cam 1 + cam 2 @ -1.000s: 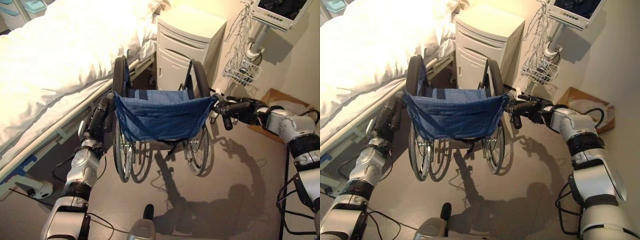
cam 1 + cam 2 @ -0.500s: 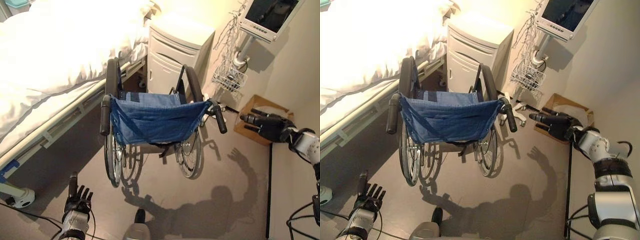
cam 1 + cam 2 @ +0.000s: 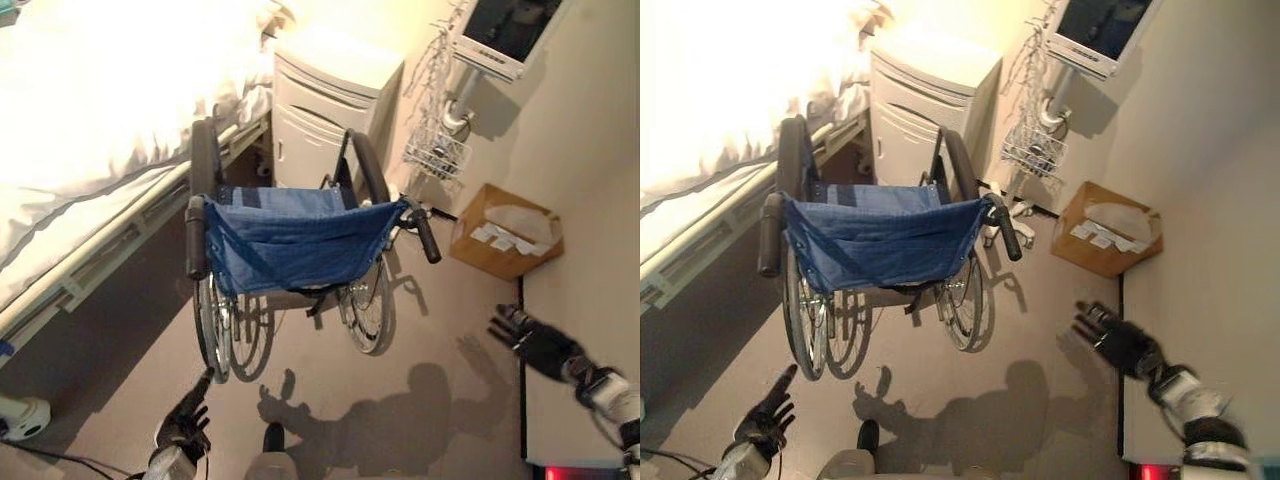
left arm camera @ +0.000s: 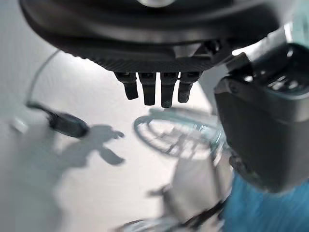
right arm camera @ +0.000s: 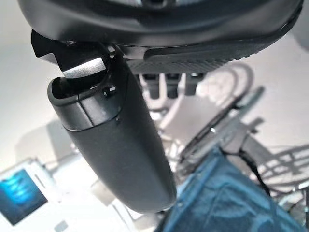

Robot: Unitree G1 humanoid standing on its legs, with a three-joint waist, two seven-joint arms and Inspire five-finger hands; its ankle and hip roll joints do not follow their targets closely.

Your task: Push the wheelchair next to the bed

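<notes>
- Wheelchair (image 3: pixel 300 250): stood beside the bed (image 3: pixel 90 130), far of both hands, back facing near.
- Left robot hand (image 3: pixel 188 415): open, empty, nearer the wheelchair.
- Right robot hand (image 3: pixel 535 340): open, empty, well right.

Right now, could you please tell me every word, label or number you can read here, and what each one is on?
No text can be read.
Monitor: screen too dark and blurred for any characters.
Cardboard box: white labels lie on top, print too small to read.
Wheelchair, bedside cabinet: no markings show.
</notes>
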